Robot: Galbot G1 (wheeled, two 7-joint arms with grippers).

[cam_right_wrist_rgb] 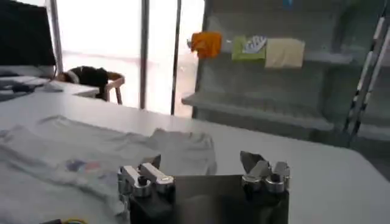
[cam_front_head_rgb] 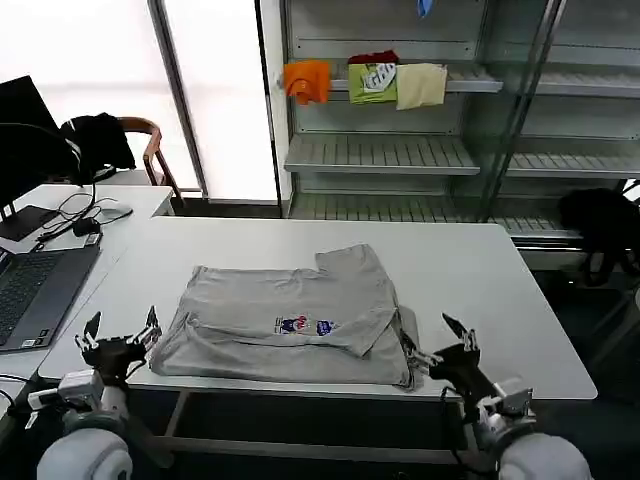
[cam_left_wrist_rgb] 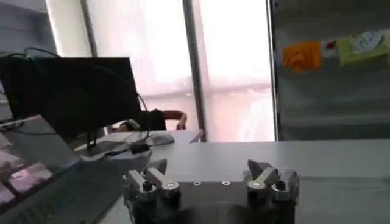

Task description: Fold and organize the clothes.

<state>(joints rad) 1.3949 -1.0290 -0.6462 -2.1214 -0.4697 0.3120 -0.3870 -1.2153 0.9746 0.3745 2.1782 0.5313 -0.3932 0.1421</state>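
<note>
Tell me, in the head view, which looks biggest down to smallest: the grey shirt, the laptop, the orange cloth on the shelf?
1. Grey shirt
2. Laptop, though the picture's edge cuts it off
3. Orange cloth, but it hangs farther away, so its real size is unsure.

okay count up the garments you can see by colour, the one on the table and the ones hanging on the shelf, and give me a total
Grey: 1, the shirt on the table
Orange: 1, the orange garment on the shelf
Green: 1, the green garment
Cream: 1, the cream garment
Red: 1, a red piece behind the green one
Blue: 1, a blue piece hanging at the top edge
Total: 6
</note>
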